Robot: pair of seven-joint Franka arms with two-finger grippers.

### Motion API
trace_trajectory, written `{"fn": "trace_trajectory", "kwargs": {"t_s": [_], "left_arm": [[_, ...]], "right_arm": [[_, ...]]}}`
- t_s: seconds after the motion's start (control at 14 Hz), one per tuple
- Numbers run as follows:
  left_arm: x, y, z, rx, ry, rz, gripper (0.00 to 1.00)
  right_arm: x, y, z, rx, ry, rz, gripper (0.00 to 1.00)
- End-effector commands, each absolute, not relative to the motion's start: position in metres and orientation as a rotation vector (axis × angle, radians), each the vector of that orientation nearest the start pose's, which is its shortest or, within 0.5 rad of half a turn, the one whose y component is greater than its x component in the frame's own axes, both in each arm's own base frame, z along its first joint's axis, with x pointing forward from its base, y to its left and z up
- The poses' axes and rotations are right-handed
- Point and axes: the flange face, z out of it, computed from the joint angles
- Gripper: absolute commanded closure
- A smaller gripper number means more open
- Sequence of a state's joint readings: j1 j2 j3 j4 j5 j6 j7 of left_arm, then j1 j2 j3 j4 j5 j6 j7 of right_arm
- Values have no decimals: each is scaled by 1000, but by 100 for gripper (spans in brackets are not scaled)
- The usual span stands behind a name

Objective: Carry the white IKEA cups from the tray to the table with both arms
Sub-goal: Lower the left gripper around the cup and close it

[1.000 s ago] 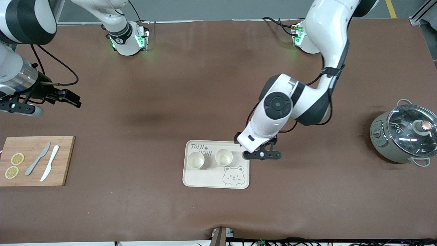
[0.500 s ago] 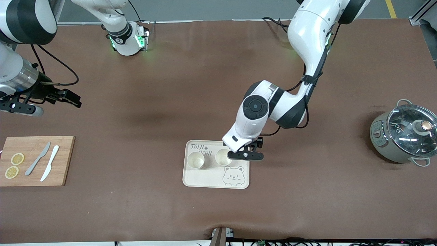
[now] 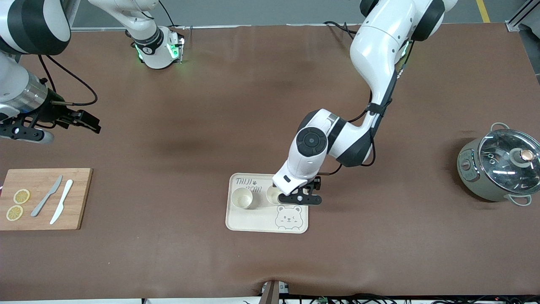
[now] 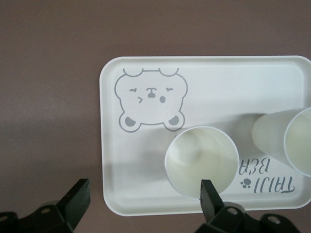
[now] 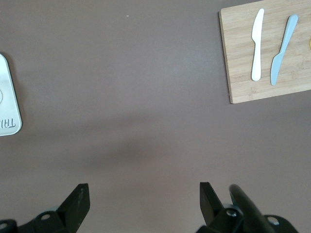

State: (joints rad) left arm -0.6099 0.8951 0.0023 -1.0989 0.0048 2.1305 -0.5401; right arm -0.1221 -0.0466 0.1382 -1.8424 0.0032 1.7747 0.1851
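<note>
The left gripper [image 3: 295, 196] has swung in over the tray [image 3: 253, 221], jaws wide around nothing. Both white IKEA cups [image 3: 242, 197] sit on the tray, none moved. The right gripper [image 5: 141, 206] waits wide open above the table [image 3: 168, 253], well apart from the tray.

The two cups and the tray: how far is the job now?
Nothing is done yet: both cups stand on the tray. In hand: the left pincer, open, is over the tray at the cup nearer the left arm's end. The right pincer waits open over the table. Both moves remain.
</note>
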Motion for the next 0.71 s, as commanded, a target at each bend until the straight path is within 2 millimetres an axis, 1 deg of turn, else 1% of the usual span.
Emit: {"fn": "trace_trajectory", "kwargs": {"t_s": [0.0, 0.07, 0.43, 0.57, 0.64], "left_arm": [[653, -457, 282, -3209, 127, -247, 0], [655, -458, 274, -3208, 127, -245, 0], [656, -457, 259, -3196, 150, -225, 0], [655, -456, 249, -3190, 149, -208, 0], [654, -457, 239, -3185, 152, -193, 0]], "right_arm": [[539, 10, 542, -3145, 249, 16, 0], [539, 10, 542, -3145, 249, 16, 0], [539, 10, 542, -3145, 249, 16, 0], [540, 10, 541, -3145, 249, 16, 0], [539, 10, 542, -3145, 249, 14, 0]]}}
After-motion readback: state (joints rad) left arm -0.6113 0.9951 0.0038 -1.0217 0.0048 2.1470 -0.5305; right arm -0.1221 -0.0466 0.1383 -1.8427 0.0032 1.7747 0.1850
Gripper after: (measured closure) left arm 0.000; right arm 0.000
